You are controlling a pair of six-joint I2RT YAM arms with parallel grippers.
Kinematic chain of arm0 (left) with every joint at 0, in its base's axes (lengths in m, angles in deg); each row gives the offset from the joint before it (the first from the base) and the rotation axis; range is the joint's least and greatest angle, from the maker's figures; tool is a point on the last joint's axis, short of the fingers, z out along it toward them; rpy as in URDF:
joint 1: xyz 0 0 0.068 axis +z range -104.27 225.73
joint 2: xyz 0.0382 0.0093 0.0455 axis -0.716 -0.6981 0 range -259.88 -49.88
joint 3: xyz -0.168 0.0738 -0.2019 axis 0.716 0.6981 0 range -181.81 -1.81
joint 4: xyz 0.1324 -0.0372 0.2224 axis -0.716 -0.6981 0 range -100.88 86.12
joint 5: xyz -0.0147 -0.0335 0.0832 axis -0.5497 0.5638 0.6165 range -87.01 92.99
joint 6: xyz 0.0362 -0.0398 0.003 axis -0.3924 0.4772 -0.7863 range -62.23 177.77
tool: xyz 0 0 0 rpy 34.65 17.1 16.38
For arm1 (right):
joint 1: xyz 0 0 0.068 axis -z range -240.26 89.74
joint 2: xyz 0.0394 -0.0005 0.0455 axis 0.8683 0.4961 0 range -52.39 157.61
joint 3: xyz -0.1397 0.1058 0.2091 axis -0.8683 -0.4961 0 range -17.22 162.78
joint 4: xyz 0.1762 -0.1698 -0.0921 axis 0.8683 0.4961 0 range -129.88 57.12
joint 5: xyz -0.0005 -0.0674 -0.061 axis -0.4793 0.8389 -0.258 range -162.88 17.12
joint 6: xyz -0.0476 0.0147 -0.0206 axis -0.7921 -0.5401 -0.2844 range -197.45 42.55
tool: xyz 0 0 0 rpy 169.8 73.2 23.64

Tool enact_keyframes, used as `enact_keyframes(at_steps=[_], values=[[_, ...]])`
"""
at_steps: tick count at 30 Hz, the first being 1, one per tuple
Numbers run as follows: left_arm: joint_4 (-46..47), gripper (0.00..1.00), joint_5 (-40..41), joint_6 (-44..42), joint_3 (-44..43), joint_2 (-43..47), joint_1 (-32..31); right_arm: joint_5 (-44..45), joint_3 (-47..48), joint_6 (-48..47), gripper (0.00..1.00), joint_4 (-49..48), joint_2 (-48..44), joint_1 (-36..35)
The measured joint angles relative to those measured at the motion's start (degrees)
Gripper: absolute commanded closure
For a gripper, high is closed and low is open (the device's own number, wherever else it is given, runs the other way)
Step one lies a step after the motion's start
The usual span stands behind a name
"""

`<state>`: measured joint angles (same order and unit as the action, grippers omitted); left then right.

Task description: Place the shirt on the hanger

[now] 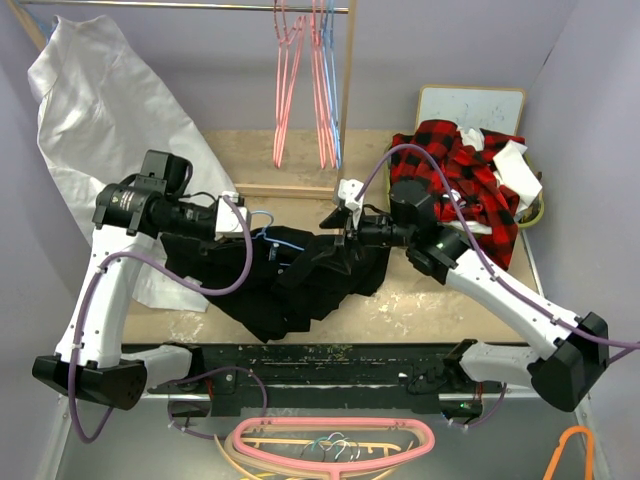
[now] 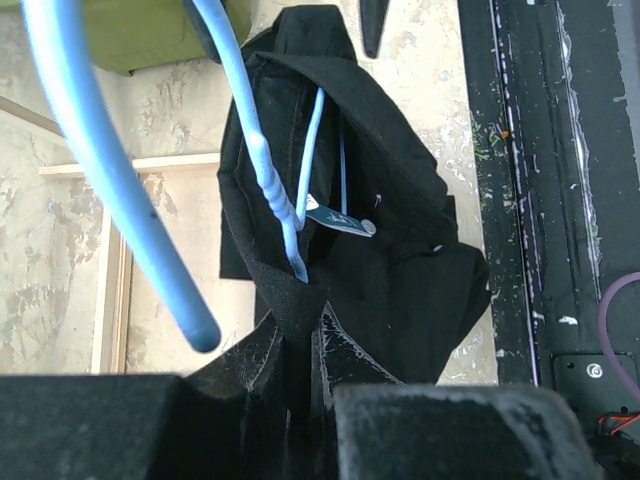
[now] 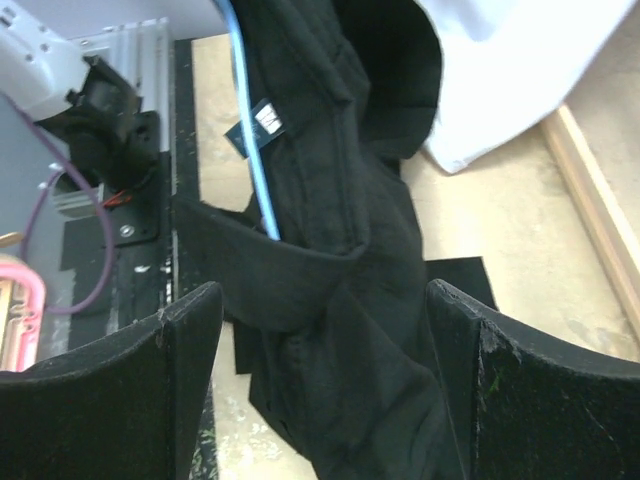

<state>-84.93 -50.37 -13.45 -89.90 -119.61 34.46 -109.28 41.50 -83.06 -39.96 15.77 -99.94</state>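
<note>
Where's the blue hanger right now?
Top view, centre: the hanger is partly inside the black shirt, just right of the left claw.

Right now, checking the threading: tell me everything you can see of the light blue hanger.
The hanger is thin light blue wire, twisted at its neck. Its strands run into the collar of the black shirt, which hides the rest. The left gripper, shut on that shirt, sits at the neck; whether it touches wire is unclear.

Black shirt over table, blue hanger seemingly inside
</note>
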Motion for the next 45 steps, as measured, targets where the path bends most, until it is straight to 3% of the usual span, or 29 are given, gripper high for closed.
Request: enact_keyframes(at_steps=[3,6,14,19,21,23,26,35,36,38,39,40,41,45], values=[[0.0,1.0,0.0,-0.1,-0.5,-0.2,0.0,-3.0,0.0,0.6,0.28,0.4,0.4,0.0],[-0.1,1.0,0.0,-0.1,-1.1,-0.3,-0.1,-5.4,0.0,1.1,0.44,0.2,1.2,0.0],[-0.1,1.0,-0.3,0.0,-3.2,-0.9,-0.1,-7.1,0.2,1.9,1.0,0.6,6.9,0.0],[0.9,1.0,0.1,0.0,-3.4,-1.7,0.4,-8.7,1.0,4.3,0.99,0.7,8.1,-0.8],[1.2,1.0,0.2,0.0,-3.4,-1.8,0.4,-7.8,1.1,5.7,0.89,0.4,8.0,-1.6],[1.3,1.0,0.4,0.0,-3.4,-1.8,0.7,-6.6,1.1,7.1,0.87,0.2,7.9,-3.0],[0.7,1.0,-0.2,0.1,-3.4,-2.1,0.4,-4.9,1.3,9.1,0.95,-3.3,8.0,-5.7],[0.9,1.0,0.0,0.1,-3.4,-2.4,0.6,-3.5,1.6,13.8,1.0,-10.6,9.6,-6.8],[0.9,0.92,0.2,0.2,-3.4,-2.4,0.6,-3.5,1.6,14.1,1.0,-11.0,9.9,-6.8],[1.7,0.58,1.1,1.6,-3.3,-2.4,0.7,-2.6,1.4,14.3,1.0,-11.8,10.3,-6.9],[3.2,0.39,2.2,3.3,-3.2,-2.3,0.8,-1.2,0.8,14.3,1.0,-12.9,10.2,-6.9],[5.1,0.1,3.3,5.6,-2.8,-2.2,0.7,0.7,0.2,14.5,1.0,-13.9,9.9,-7.2],[7.7,0.01,5.7,8.6,-1.9,-1.8,0.7,2.6,-0.2,14.5,1.0,-14.3,9.7,-7.4],[14.4,0.01,17.7,19.1,1.5,-0.8,5.0,9.7,-2.4,14.4,1.0,-14.2,7.4,-7.9]])
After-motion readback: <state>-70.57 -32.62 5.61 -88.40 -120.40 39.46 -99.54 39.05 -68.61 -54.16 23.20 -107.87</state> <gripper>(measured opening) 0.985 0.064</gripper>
